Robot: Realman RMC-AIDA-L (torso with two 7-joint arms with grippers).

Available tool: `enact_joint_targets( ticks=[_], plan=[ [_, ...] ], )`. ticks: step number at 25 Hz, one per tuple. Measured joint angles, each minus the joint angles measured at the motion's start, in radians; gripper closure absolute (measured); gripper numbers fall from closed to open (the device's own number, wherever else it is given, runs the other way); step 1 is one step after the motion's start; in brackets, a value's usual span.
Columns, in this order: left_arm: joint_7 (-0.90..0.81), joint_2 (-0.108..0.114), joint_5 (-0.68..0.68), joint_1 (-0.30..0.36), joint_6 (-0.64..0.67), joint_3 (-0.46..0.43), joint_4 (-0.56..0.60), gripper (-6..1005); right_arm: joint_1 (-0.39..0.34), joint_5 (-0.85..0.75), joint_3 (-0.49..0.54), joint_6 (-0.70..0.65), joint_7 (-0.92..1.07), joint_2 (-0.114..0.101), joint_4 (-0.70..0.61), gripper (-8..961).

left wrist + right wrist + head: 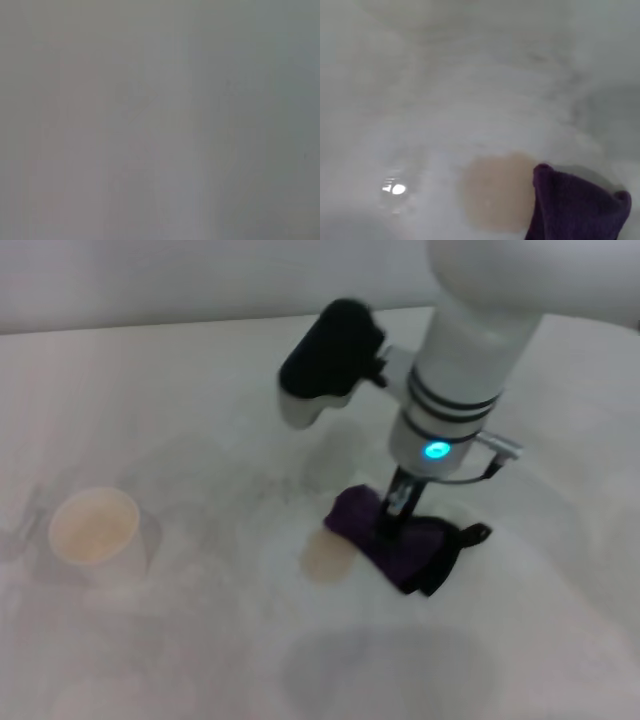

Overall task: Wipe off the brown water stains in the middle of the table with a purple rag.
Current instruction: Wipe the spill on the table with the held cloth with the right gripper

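Observation:
In the head view the purple rag point(400, 542) lies bunched on the white table point(200, 400), its black tab pointing right. My right gripper point(398, 508) comes straight down from above and is shut on the top of the rag. The brown water stain point(325, 558) is a pale tan blotch touching the rag's left end. The right wrist view shows the same stain point(497, 192) with the rag point(575, 210) covering its edge. The left gripper is out of view, and its wrist view shows only a blank grey surface.
A white paper cup point(95, 530) stands on the table at the left, well apart from the stain. The table's far edge point(150, 325) runs across the top of the head view.

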Motion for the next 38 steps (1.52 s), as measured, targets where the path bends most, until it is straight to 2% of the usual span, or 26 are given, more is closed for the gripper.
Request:
enact_joint_targets(
  ticks=[10, 14, 21, 33, 38],
  plan=[
    [0.000, 0.000, 0.001, 0.001, -0.005, 0.000, 0.000, 107, 0.075, 0.250, -0.247, 0.018, -0.001, 0.000, -0.030, 877],
    [0.000, -0.001, 0.002, 0.001, -0.005, 0.001, 0.000, 107, 0.086, 0.306, -0.295, 0.028, -0.009, 0.000, -0.040, 878],
    [0.000, -0.002, 0.002, 0.005, -0.005, 0.002, 0.000, 107, 0.097, 0.259, -0.284, 0.078, -0.009, 0.000, -0.012, 878],
    [0.000, -0.002, 0.001, 0.005, -0.005, 0.002, 0.000, 107, 0.181, 0.221, -0.245, 0.183, 0.000, 0.000, 0.249, 877],
    [0.000, -0.002, 0.000, 0.004, -0.005, 0.001, 0.000, 107, 0.175, 0.184, -0.196, 0.182, -0.001, 0.000, 0.235, 877]
  ],
)
